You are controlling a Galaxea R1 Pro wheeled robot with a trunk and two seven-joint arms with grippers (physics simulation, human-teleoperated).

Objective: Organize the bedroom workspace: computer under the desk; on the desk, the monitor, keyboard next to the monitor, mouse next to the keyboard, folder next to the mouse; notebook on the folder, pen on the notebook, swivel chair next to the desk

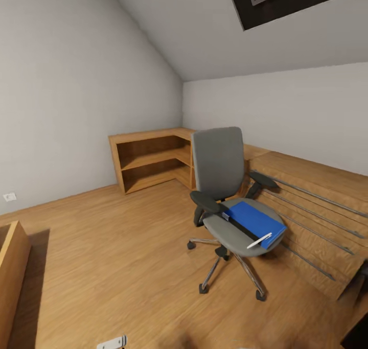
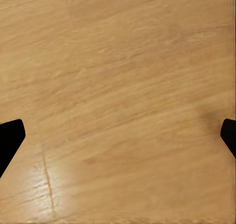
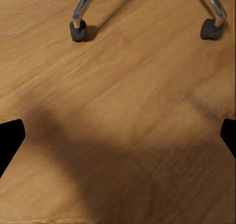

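Note:
The swivel chair (image 1: 219, 160) stands on the wooden floor right of centre in the head view, grey seat and back, black armrests. A bright blue folder (image 1: 255, 218) with a dark edge lies flat on its seat. A thin white pen (image 1: 259, 240) rests across the folder's near corner. My right gripper (image 3: 118, 138) is open over bare floor, and two of the chair's casters (image 3: 78, 31) are ahead of it. My left gripper (image 2: 118, 138) is open too, above plain floorboards. The desk, computer, monitor, keyboard, mouse and notebook are out of view.
Light wooden low shelving (image 1: 151, 160) fills the far corner under a sloping ceiling. A wooden chest of drawers with long metal handles runs along the right wall behind the chair. A wooden box edge (image 1: 13, 267) stands at the left. Open floor (image 1: 117, 257) lies between me and the chair.

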